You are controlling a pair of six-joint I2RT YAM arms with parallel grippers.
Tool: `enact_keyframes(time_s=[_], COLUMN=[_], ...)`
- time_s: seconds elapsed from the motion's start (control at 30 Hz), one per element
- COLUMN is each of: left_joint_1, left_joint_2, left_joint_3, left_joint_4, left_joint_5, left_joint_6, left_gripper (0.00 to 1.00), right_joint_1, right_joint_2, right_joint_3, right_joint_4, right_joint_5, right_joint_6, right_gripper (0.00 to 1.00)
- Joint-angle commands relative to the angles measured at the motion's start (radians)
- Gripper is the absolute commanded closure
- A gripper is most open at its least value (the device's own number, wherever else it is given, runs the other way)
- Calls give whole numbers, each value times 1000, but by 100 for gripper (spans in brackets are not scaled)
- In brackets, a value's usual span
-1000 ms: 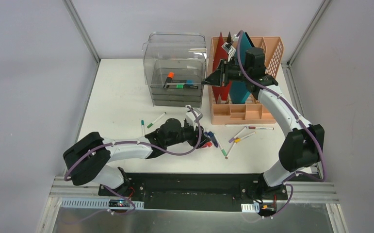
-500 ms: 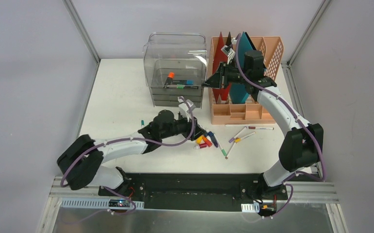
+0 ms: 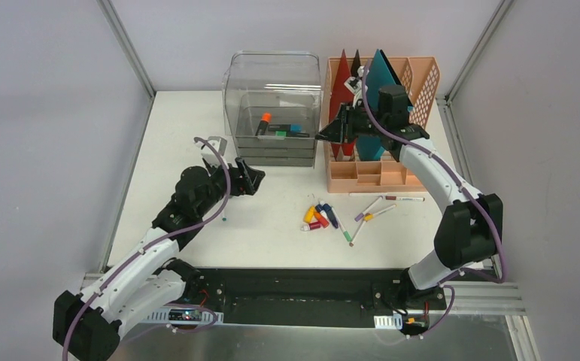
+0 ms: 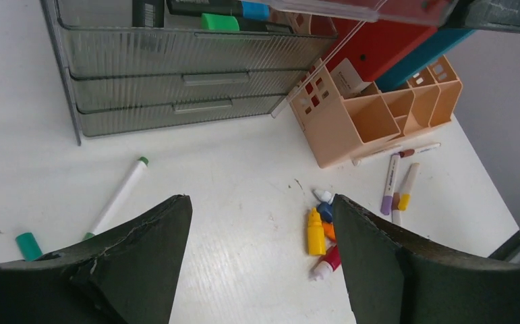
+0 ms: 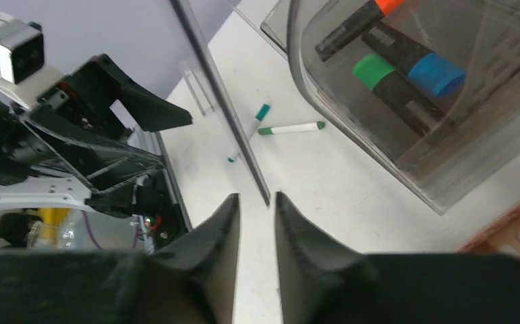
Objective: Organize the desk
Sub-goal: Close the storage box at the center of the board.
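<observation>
The desk fills the floor of the view, white and railed, carrying everything else; the left gripper hangs over its left half with jaws spread wide and nothing between them, apparently readied for the loose pens nearby; two green-tipped pens lie there, close together in front of the clear drawer box.

The box stands at the back with three ribbed drawer fronts stacked; its top tray holds three thick markers, capped orange, green and blue, so it reads as the place for the strays.

Right of centre lies a heap of short markers, four by colour: yellow, orange, red, blue; beside it slender pens are scattered, about five, one lying along the foot of the peach file rack.

The rack keeps three folders upright: red, dark, teal.

The right gripper reaches to the box's right edge, jaws drawn to a narrow slit at a clear flap's rim; whether it pinches the flap, perhaps to keep the top open, I cannot tell.
</observation>
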Motion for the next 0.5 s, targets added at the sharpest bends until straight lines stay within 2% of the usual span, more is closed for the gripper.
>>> enact_keyframes(time_s=[0.0,0.1,0.2,0.33,0.47], left_joint_1=[25,26,27,27,27], left_joint_2=[-50,-70,-83,-79,-37], left_joint_3=[-22,-22,-23,-50,-106], left_joint_4=[-32,-31,-31,44,170], left_joint_5=[52,61,77,128,193], left_joint_6=[-81,-97,-121,-188,-279], left_gripper=[23,23,23,22,16], right_joint_1=[-9,-8,-7,-6,-5], right_joint_2=[-92,-114,-131,-172,-246], right_joint_3=[-14,-12,-6,-4,-24], right_joint_4=[-74,-181,-326,-500,-654], right_joint_5=[70,84,94,43,-50], right_joint_6=[-102,-186,-273,-462,-677], right_gripper=[62,41,29,28,28])
